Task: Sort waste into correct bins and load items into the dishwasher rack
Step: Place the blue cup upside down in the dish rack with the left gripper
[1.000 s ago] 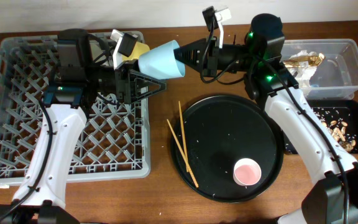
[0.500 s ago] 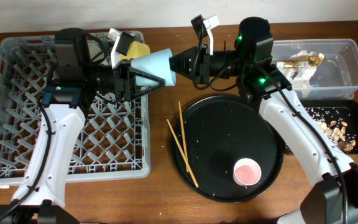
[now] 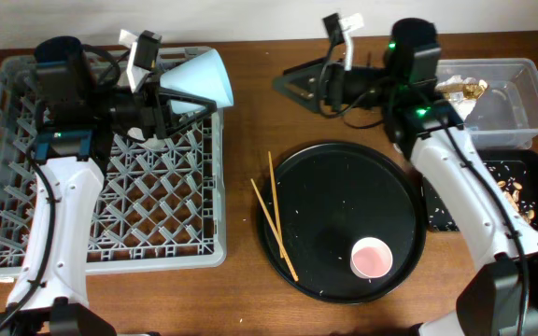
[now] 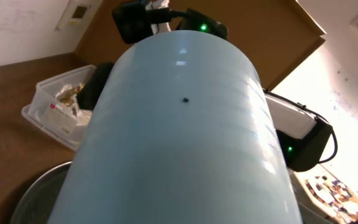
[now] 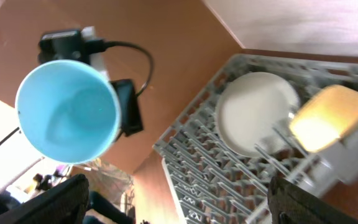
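My left gripper (image 3: 183, 98) is shut on the small blue cup (image 3: 199, 77), holding it on its side above the back right corner of the grey dishwasher rack (image 3: 101, 187). In the left wrist view the cup (image 4: 179, 137) fills the frame and hides the fingers. My right gripper (image 3: 292, 82) stands open and empty to the right of the cup, apart from it. From the right wrist, the cup's mouth (image 5: 67, 112) faces the camera, and the pale plate (image 5: 258, 112) and yellow bowl (image 5: 334, 118) stand in the rack (image 5: 241, 180).
A round black tray (image 3: 344, 177) holds the pink cup (image 3: 372, 258); two chopsticks (image 3: 274, 219) lie across its left rim. At the right, the clear tub (image 3: 516, 103) holds tissue and a gold wrapper (image 3: 460, 91). The shallow black tray (image 3: 521, 168) holds food scraps.
The blue cup passed from my right gripper to my left. The right one opened and drew back to the right. The left arm carried the cup leftward over the rack.
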Motion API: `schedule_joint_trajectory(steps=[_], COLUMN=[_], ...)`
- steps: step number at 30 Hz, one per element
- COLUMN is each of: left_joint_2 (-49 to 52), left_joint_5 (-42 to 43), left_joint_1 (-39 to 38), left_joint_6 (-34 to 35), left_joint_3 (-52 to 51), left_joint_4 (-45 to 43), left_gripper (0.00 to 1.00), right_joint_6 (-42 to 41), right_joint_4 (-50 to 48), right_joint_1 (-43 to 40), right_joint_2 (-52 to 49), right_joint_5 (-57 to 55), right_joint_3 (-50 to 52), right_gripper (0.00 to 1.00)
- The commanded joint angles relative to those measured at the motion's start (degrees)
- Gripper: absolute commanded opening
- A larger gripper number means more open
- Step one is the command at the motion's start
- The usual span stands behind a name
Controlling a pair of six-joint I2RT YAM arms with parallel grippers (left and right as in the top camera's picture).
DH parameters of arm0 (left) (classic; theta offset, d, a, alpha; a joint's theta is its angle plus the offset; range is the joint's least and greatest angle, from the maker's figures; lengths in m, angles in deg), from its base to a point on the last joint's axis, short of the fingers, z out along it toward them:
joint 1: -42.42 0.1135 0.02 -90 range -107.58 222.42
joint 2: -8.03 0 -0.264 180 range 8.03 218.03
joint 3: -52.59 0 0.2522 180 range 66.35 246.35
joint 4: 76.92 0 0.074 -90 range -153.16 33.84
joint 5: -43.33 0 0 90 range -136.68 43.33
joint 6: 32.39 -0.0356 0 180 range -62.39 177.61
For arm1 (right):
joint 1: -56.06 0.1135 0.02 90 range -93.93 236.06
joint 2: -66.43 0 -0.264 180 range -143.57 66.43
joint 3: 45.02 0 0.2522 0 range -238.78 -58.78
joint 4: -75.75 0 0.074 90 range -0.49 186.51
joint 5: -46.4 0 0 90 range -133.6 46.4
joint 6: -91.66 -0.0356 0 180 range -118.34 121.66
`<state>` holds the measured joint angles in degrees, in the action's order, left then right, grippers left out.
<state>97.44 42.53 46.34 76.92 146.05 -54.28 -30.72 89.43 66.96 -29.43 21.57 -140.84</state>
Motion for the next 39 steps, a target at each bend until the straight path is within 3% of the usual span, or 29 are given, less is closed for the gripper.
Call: schedule_joint_trajectory(steps=[1,3,6,10,13,16,19,24,32,39], left_joint_2=[-0.6,-0.6,-0.6,-0.6,-0.7,-0.7,-0.7,4.1,21.7,23.4], left_joint_5=[-0.6,-7.6,-29.5,-50.1,-57.2,-69.1,-85.8,-87.1,-86.5,-87.4], left_joint_1=[0.4,0.4,0.3,-0.4,-1.9,-4.9,-10.9,-13.7,-17.0,-15.4], left_joint_6=[-2.3,-2.2,-6.0,-16.0,-18.3,-20.3,-21.1,-17.0,-17.0,-17.0], left_joint_3=[0.4,0.4,0.4,0.4,0.7,6.7,19.2,21.6,21.5,21.5], left_joint_4=[-0.3,-0.2,5.1,22.9,34.4,48.5,62.9,74.6,77.9,78.0], left_gripper=[0.64,0.64,0.64,0.64,0.62,0.61,0.62,0.62,0.62,0.61], right_joint_6=[2.4,5.1,8.6,11.5,12.7,12.7,12.7,14.2,16.1,16.1], right_joint_4=[5.8,11.5,19.5,27.7,30.1,31.2,31.4,34.1,37.6,37.9], right_joint_1=[-4.4,-6.2,-6.4,-6.4,-6.4,-6.4,-6.4,-6.4,-6.4,-6.4], right_joint_2=[-0.3,-0.3,-0.3,-0.3,-0.3,-0.3,-0.3,-0.3,-0.3,-0.3], right_joint_5=[-0.4,-1.9,-6.5,-12.6,-13.8,-14.9,-14.9,-14.9,-17.0,-17.5], right_joint_3=[-0.6,-0.6,-0.6,-0.6,-0.6,-0.6,-0.6,-0.6,-0.6,-0.6], right_gripper=[0.95,0.97,0.98,0.98,0.98,0.98,0.99,0.98,0.98,0.98])
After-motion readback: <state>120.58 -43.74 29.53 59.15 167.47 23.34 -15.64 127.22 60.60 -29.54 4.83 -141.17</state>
